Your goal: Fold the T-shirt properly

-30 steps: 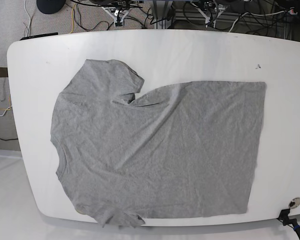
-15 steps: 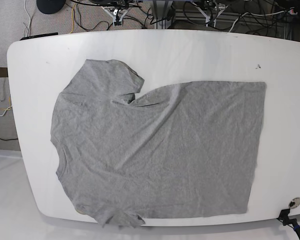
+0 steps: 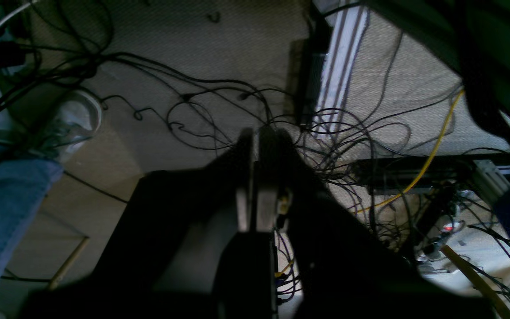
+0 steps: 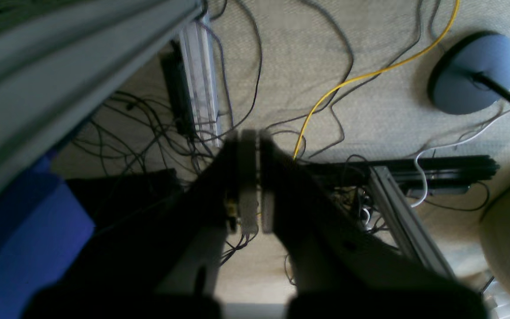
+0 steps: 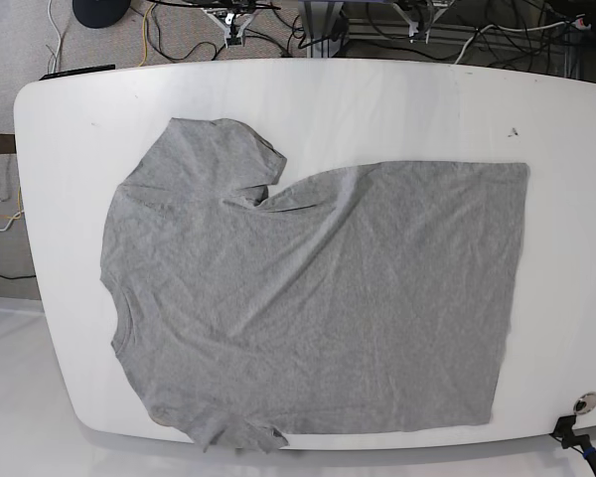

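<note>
T-shirt [image 5: 318, 298] lies spread flat on the white table [image 5: 377, 99], collar at the table's left end, hem toward its right end, one sleeve at its far edge and one hanging at its near edge. No fold made yet; the whole job looks left to do. Neither arm is over the table. Right gripper [image 4: 249, 177] is parked off the table, pointing at the cabled floor, jaws pressed together, empty. Left gripper [image 3: 255, 177] likewise: off the table, jaws together, nothing held.
</note>
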### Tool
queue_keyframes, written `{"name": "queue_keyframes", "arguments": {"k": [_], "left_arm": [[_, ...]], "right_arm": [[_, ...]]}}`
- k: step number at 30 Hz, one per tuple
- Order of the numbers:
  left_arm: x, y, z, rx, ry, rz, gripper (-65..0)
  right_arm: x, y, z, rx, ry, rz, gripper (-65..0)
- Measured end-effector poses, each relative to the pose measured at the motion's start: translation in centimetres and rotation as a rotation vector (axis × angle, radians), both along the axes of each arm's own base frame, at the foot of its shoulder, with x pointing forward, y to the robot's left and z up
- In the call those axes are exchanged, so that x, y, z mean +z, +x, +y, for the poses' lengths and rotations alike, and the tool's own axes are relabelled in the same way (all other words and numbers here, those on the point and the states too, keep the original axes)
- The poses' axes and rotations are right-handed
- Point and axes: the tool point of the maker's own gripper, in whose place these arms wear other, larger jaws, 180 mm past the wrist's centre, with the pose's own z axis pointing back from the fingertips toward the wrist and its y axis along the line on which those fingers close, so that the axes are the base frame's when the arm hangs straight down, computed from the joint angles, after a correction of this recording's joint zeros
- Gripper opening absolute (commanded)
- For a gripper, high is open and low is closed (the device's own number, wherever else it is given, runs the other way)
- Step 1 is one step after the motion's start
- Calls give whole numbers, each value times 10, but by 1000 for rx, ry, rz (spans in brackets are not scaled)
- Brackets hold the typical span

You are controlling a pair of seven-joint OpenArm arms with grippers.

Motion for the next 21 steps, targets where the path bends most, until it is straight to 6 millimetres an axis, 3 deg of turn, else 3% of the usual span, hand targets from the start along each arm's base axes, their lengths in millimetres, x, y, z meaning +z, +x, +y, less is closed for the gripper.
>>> {"name": "queue_keyframes", "arguments": {"k": [1,7,9,10,12,14,21], "left_arm": [[0,-8,1,1,1,12,-650],[3,-12,18,36,28,-10,-650],[5,-23,22,34,28,2,-650],[6,-12,26,27,34,-57,-650],[10,-23,37,21,54,-52,-650],[15,-30,44,25,57,-76,-650],[16,-43,37,23,49,-72,-650]], "right_arm": [[0,-7,-1,0,-3,11,-650],[4,-43,-24,17,-31,31,-650],[8,-67,-32,23,-41,60,-650],[9,-66,-41,30,-52,31,-650],[14,-85,-56,40,-79,65,-650],[17,-79,-59,51,-78,13,-650],[25,-127,-60,68,-81,89,-650]]}}
